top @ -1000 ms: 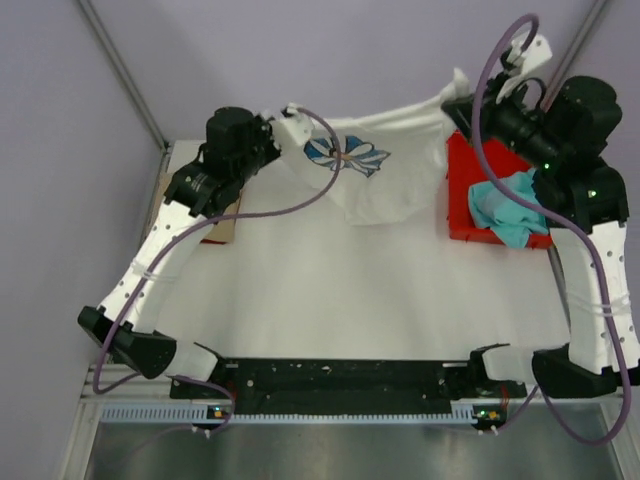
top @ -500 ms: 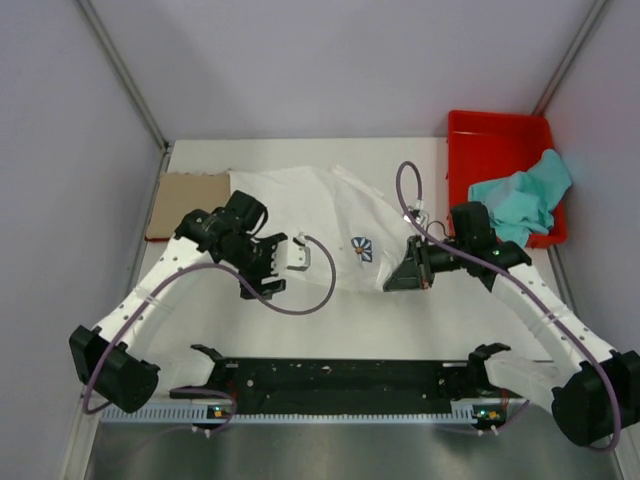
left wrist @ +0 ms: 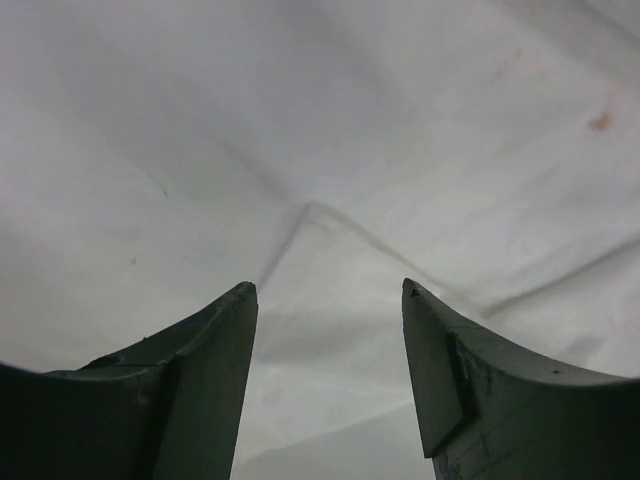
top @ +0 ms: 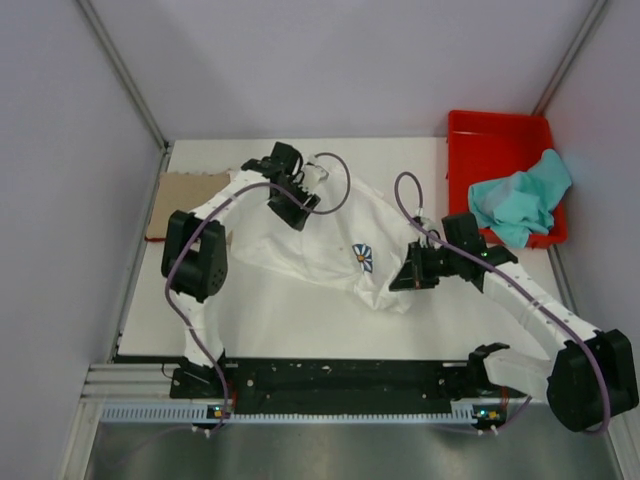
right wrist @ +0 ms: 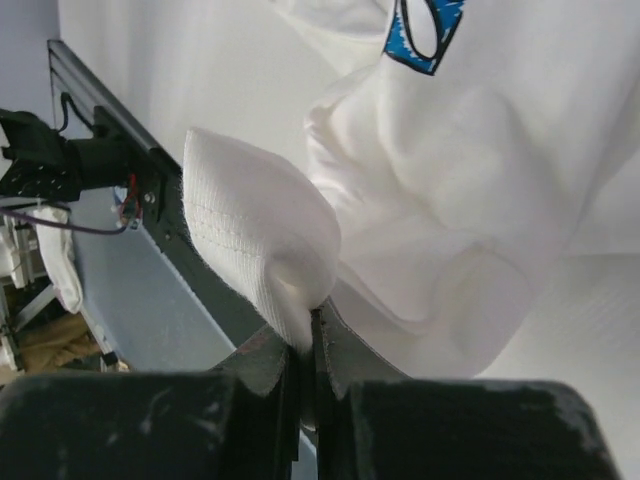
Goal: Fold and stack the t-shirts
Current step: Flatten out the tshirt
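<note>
The white t-shirt (top: 320, 235) lies loosely spread on the table, with a bit of its blue daisy print (top: 362, 257) showing. My left gripper (top: 305, 212) hovers over its far left part. In the left wrist view it (left wrist: 328, 300) is open above creased white cloth (left wrist: 330, 150), with nothing between the fingers. My right gripper (top: 400, 283) is shut on a folded hem (right wrist: 260, 240) of the shirt at its near right edge, next to the daisy print (right wrist: 425, 30). The teal t-shirt (top: 515, 205) hangs crumpled over the red bin. A flat tan rectangle (top: 185, 205), seemingly the tan t-shirt, lies at the far left.
The red plastic bin (top: 500, 122) stands at the back right corner. The black rail (top: 340, 380) with both arm bases runs along the near edge. Grey walls close in the left, far and right sides.
The white shirt came down from hanging between both grippers to lying on the table. My left gripper let go, opened and moved to the shirt's far left part. The right one stays shut on it.
</note>
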`<action>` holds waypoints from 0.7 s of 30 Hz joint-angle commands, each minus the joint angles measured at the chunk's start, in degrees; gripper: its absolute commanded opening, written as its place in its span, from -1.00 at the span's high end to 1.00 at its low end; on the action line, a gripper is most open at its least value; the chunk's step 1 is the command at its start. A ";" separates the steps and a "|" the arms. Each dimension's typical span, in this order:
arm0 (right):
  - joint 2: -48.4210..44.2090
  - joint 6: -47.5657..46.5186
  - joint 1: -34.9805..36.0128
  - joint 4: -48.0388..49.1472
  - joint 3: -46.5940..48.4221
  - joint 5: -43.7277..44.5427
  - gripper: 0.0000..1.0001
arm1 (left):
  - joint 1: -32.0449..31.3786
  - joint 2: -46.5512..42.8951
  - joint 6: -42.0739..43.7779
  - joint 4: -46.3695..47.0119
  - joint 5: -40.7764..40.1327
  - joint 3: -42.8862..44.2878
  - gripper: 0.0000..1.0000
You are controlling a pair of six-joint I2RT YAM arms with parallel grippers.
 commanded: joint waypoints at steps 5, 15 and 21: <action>1.79 0.45 -0.26 2.25 0.47 7.09 1.00 | -0.85 9.78 -12.46 4.33 -8.91 6.43 -0.15; 2.76 -0.26 -0.88 2.16 0.99 7.26 1.00 | -0.85 14.53 -12.63 1.00 -7.51 7.31 0.29; 2.94 -0.61 -1.66 1.63 2.49 7.09 1.00 | -0.76 11.46 -12.19 0.82 -7.33 6.08 0.56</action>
